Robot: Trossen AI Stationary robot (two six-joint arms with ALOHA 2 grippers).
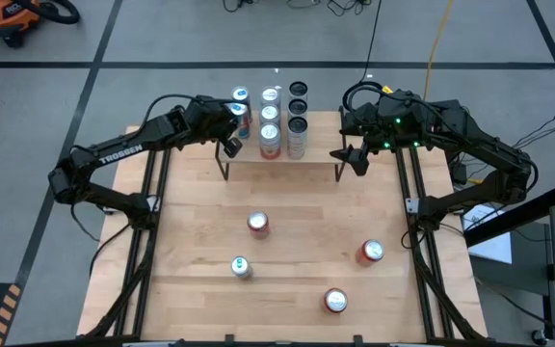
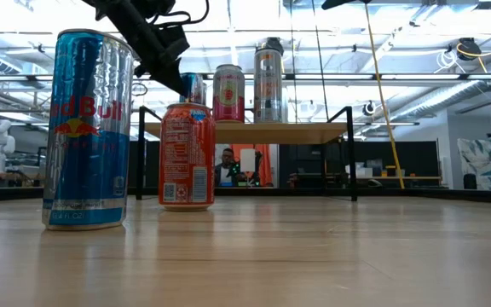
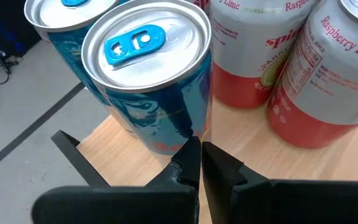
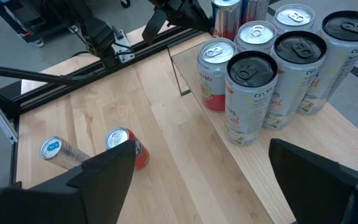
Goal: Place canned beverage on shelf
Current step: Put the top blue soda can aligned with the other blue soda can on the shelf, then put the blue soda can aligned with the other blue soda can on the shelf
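The shelf stands at the table's far edge and carries several upright cans: blue ones at its left end, red-and-white ones in the middle, and black-topped ones to the right. My left gripper is shut. It points slanting down at the near blue can on the shelf's left end. My right gripper hangs open by the shelf's right end, holding nothing. My left gripper has its shut fingertips right at the lower side wall of the near blue can, coming slanting down from the table's near left. I cannot tell whether they touch it. The can stands upright on the shelf.
Several more cans stand on the table nearer the front: a red one, a blue one, and two more red ones. Bare wood lies between them and the shelf. A person shows in the room behind.
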